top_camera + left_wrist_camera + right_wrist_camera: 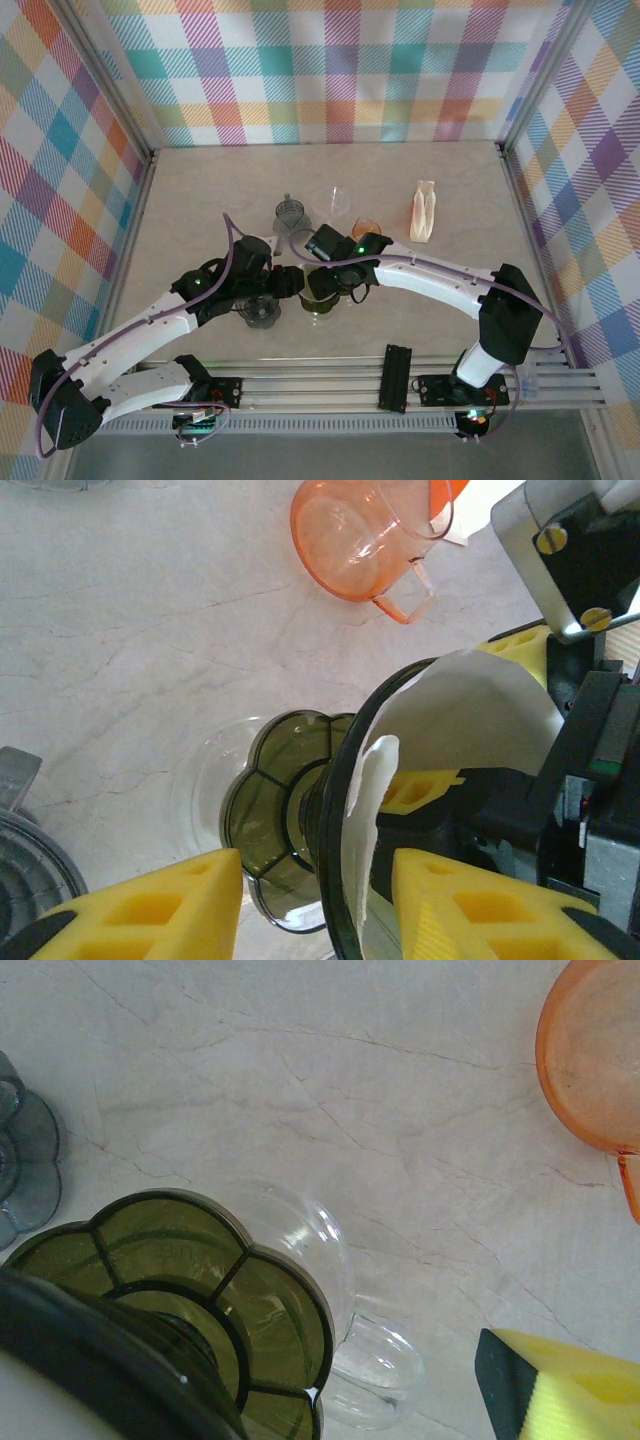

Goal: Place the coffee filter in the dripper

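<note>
- White paper coffee filter (470, 715): inside mouth of olive-green transparent plastic dripper (285, 815), edge protruding past black rim.
- Left gripper (315, 870): jaws spread, one yellow finger on each side of dripper.
- Right gripper (332, 288): jaws wide apart at dripper mouth; hold on filter cannot be told.
- Orange translucent cup: nearby on beige marble-pattern table (130, 650).

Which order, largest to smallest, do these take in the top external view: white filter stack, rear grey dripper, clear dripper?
1. white filter stack
2. rear grey dripper
3. clear dripper, though its faint outline makes it a near tie with the grey one.
</note>
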